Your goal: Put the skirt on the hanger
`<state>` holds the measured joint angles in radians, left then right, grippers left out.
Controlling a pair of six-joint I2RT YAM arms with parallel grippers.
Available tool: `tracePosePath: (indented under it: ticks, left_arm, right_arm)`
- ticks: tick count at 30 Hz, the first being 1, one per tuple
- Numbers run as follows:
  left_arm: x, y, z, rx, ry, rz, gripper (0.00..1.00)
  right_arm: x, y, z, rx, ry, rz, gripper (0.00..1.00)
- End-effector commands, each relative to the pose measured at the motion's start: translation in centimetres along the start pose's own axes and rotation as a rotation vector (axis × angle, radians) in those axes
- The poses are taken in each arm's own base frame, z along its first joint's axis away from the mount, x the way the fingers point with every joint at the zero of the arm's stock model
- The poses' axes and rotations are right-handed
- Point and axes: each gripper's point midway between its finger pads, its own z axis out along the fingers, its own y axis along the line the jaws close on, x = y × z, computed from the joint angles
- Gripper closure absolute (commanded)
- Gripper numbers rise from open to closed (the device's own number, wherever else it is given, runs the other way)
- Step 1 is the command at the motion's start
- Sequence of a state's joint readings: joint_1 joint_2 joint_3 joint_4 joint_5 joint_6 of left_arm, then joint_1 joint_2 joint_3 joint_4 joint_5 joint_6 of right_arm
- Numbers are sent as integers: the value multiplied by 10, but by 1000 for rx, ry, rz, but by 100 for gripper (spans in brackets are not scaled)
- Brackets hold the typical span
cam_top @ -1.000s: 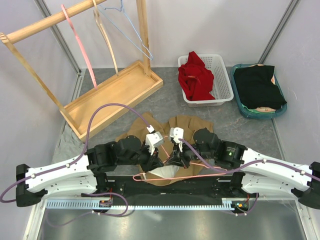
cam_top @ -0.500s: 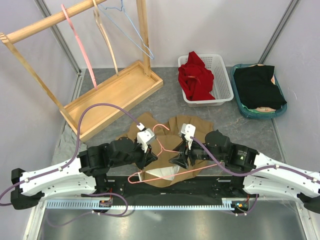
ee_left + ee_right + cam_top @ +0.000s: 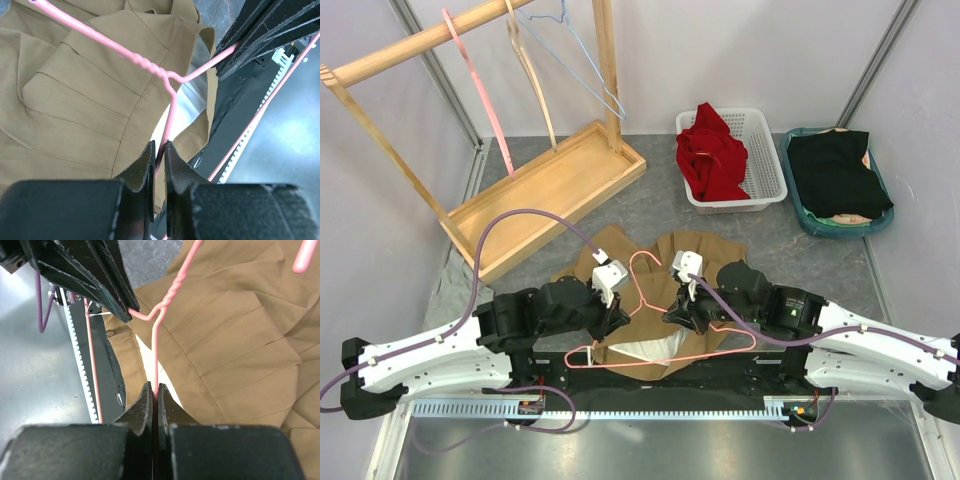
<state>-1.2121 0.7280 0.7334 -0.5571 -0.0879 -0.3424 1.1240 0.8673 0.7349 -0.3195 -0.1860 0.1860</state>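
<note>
Left wrist view: the left gripper (image 3: 159, 148) has its jaws nearly together, pinching one sloping shoulder of the thin pink wire hanger (image 3: 150, 67) just below the twisted neck. The right wrist view shows the right gripper (image 3: 155, 388) closed tight on the other shoulder, the wire running straight up from between its fingers to the twist.

This double grip is new. Half a second ago the right jaws stood open and off the wire; they have since clamped back on, closer to the neck. A second ago the hook was hidden among the grippers. Now it shows plainly, pointing toward the far edge of the grey table (image 3: 800, 260), with the long bottom bar toward the near edge.

Under the wire lies the tan pleated fabric skirt (image 3: 75, 100), spread flat at the middle of the near edge, its white lining showing at the opening. It touches neither gripper.

So the hanger seems secured and squared up, but only one white loop of the skirt is on it, at the left end. With both grippers busy on the wire, one probably has to let go to gather the waistband.
</note>
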Motion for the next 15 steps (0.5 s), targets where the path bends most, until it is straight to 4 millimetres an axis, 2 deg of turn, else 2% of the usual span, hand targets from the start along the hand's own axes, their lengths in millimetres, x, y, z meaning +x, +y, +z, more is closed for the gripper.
tracePosePath:
  ticks: [1, 3, 4, 6, 7, 9, 10, 11, 13, 15]
  left_arm:
    - [-29, -5, -4, 5, -108, -62, 75]
    - [-32, -7, -4, 16, -120, -70, 55]
    - [-36, -9, -4, 28, -141, -73, 42]
    - [-36, -15, -4, 65, -156, -72, 32]
    - [-50, -22, -7, 106, -227, -72, 30]
    - [-48, -28, -3, 158, -251, -59, 26]
    - [-57, -32, -7, 185, -302, -61, 26]
    - [-53, -31, -3, 190, -306, -69, 25]
    - [-59, -33, -3, 215, -343, -81, 24]
    - [-55, -26, 2, 207, -339, -110, 24]
  right_arm:
    - [-12, -6, -4, 50, -28, -10, 100]
    - [-18, -5, -5, 45, -55, -28, 100]
    - [-18, -5, -5, 43, -60, -31, 100]
    - [-22, -3, -6, 29, -78, -42, 100]
    - [-20, -1, -6, 18, -77, -44, 100]
    - [-22, 0, -7, 14, -92, -45, 100]
    - [-22, 1, -7, 7, -98, -47, 100]
    - [-22, 3, -7, -4, -98, -46, 100]
    - [-23, 9, -8, -36, -109, -49, 100]
    - [-23, 10, -9, -46, -115, -51, 100]
